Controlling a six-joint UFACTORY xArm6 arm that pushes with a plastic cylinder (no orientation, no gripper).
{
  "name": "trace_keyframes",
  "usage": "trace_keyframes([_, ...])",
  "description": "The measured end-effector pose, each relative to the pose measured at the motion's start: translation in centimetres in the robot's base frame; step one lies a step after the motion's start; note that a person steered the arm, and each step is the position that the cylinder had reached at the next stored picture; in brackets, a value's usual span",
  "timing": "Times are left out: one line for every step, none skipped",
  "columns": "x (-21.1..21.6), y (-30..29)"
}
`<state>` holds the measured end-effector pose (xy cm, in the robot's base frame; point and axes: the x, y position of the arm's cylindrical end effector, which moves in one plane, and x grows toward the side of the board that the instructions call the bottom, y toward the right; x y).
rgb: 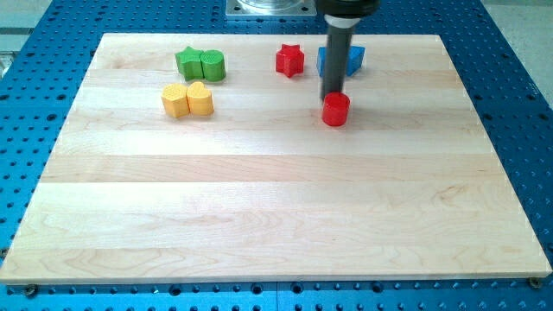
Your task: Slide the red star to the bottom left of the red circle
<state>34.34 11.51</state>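
The red star (290, 60) lies near the view's top, a little left of centre-right. The red circle (335, 110) is a short red cylinder below and to the right of the star. My tip (332, 96) comes down from the view's top and ends right at the upper edge of the red circle, seemingly touching it. The star is apart from the rod, to its left.
Blue blocks (340, 60) sit behind the rod, partly hidden by it. A green star (188, 62) and a green block (212, 65) touch at upper left. Two yellow blocks (175, 100) (200, 99) sit side by side below them. The wooden board (276, 216) lies on a blue perforated table.
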Motion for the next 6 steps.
trace_keyframes([-5.2, 13.3])
trace_keyframes([-14.4, 17.3])
trace_keyframes([-15.2, 13.9])
trace_keyframes([-15.2, -0.7])
trace_keyframes([-15.0, -11.8])
trace_keyframes([-12.8, -12.2])
